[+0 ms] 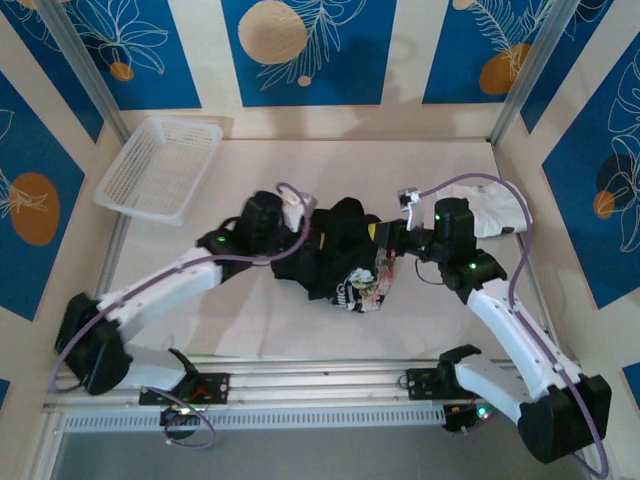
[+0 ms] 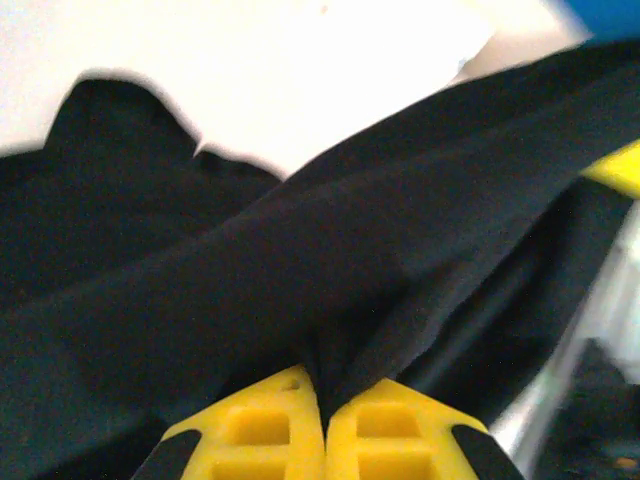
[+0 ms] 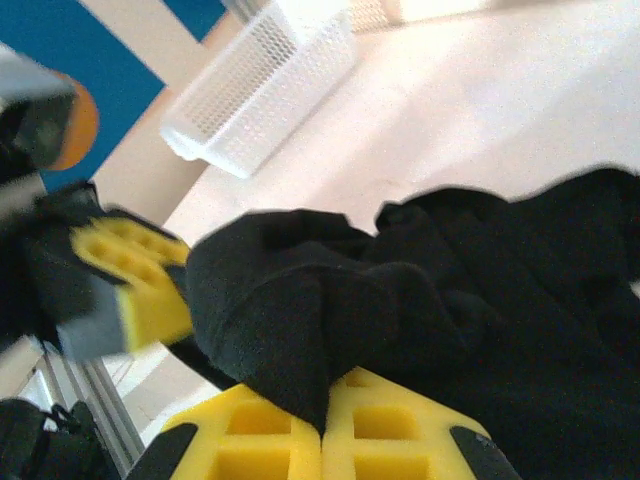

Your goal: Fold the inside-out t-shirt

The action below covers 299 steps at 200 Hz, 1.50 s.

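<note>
Left gripper [image 2: 323, 388] has its yellow pads pressed together on a fold of the inside-out t-shirt [image 1: 335, 255]; the right gripper [image 3: 323, 400] pinches another fold. A white mesh basket [image 1: 160, 165] sits far left, and a white folded garment [image 1: 497, 215] lies at the right, partly behind the right arm. The shirt lies bunched between both grippers mid-table, with its floral print on the near side. The table [image 1: 420, 165] is pale, and blue leaf-patterned panels [image 1: 300, 50] wall it in.
</note>
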Tool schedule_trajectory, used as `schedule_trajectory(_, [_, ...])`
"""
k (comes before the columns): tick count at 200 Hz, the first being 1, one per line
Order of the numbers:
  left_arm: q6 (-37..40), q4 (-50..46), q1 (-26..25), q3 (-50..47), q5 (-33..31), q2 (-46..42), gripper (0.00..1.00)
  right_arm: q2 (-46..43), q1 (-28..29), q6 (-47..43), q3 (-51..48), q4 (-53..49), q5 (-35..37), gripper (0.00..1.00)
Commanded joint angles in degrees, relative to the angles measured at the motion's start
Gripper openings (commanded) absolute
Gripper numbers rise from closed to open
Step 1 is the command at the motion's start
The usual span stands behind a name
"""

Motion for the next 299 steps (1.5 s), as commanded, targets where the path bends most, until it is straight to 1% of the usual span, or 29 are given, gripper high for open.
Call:
schedule_trajectory(1, [1.1, -0.5, 3.1, 2.5, 15.3, -6.9, 0.00, -3.2, 0.5, -6.8, 1.9, -1.8, -2.7, 0.04])
schedule_trajectory(28, [0.9, -0.9, 5.1, 3.8, 22.0, -11.7, 0.00, -3.4, 2.2, -7.2, 1.3, 2.5, -3.9, 0.05])
schedule_trajectory(37, [1.1, -1.2, 5.6, 4.2, 23.3, -12.3, 0.00, -2.8, 3.2, -6.7, 1.3, 3.3, -2.8, 0.05])
schedule_trajectory(45, [1.1, -1.1, 6.1, 4.5, 24.6, -12.7, 0.00, -2.1, 4.0, -5.9, 1.6, 2.9, -0.1, 0.05])
schedule_trajectory(57, [0.7, -0.6, 6.8, 4.6, 25.7, -13.0, 0.00, -0.4, 5.5, -4.0, 3.2, -0.7, 8.2, 0.08])
schedule_trajectory(66, [0.3, 0.1, 7.1, 4.5, 25.7, -13.1, 0.00, 1.3, 6.6, -3.0, 4.7, -4.6, 14.4, 0.09])
schedule_trajectory(76, [0.2, 0.5, 7.2, 4.6, 25.4, -12.9, 0.00, 2.6, 7.8, -2.6, 5.8, -8.0, 19.0, 0.12])
schedule_trajectory(88, [0.5, -0.2, 7.3, 5.0, 24.7, -12.4, 0.00, 3.1, 9.6, -3.6, 6.1, -10.4, 22.2, 0.16])
schedule_trajectory(99, [0.7, -0.8, 7.4, 5.4, 24.3, -11.6, 0.00, 2.2, 11.5, -6.3, 5.8, -11.7, 24.5, 0.22])
schedule_trajectory(125, [1.3, -2.2, 7.5, 6.0, 23.1, -10.5, 0.00, -3.3, 16.7, -13.6, 4.4, -11.9, 29.8, 0.37])
schedule_trajectory(137, [1.4, -2.2, 7.5, 5.9, 22.9, -10.4, 0.00, -6.0, 19.4, -16.2, 3.6, -10.9, 32.7, 0.39])
schedule_trajectory(152, [1.4, -2.3, 7.6, 5.9, 22.8, -10.2, 0.00, -8.2, 21.3, -17.7, 3.1, -9.6, 31.4, 0.40])
schedule_trajectory(170, [1.4, -2.3, 7.6, 5.8, 22.7, -10.2, 0.00, -8.6, 22.6, -18.0, 2.6, -7.2, 25.0, 0.40])
schedule_trajectory(195, [1.4, -2.2, 7.6, 5.8, 22.8, -10.2, 0.00, -5.4, 23.3, -17.3, 3.0, -4.8, 17.6, 0.39])
schedule_trajectory(230, [1.2, -1.8, 7.6, 5.8, 23.3, -10.0, 0.00, 1.1, 23.7, -18.1, 5.4, -3.5, 17.9, 0.39])
schedule_trajectory(258, [1.1, -1.7, 7.5, 5.6, 23.4, -10.2, 0.00, 5.0, 23.8, -19.0, 6.9, -1.7, 15.9, 0.39])
schedule_trajectory(270, [1.1, -1.7, 7.6, 5.6, 23.2, -10.3, 0.00, 6.3, 23.8, -19.0, 7.6, -1.3, 15.6, 0.33])
schedule_trajectory(285, [1.4, -2.5, 7.6, 5.6, 21.9, -10.4, 0.00, 6.8, 23.8, -18.9, 8.3, -1.2, 15.1, 0.18])
schedule_trajectory(299, [1.7, -4.1, 7.6, 5.7, 19.3, -10.4, 0.00, 5.8, 23.7, -18.7, 8.7, -1.4, 14.0, 0.08])
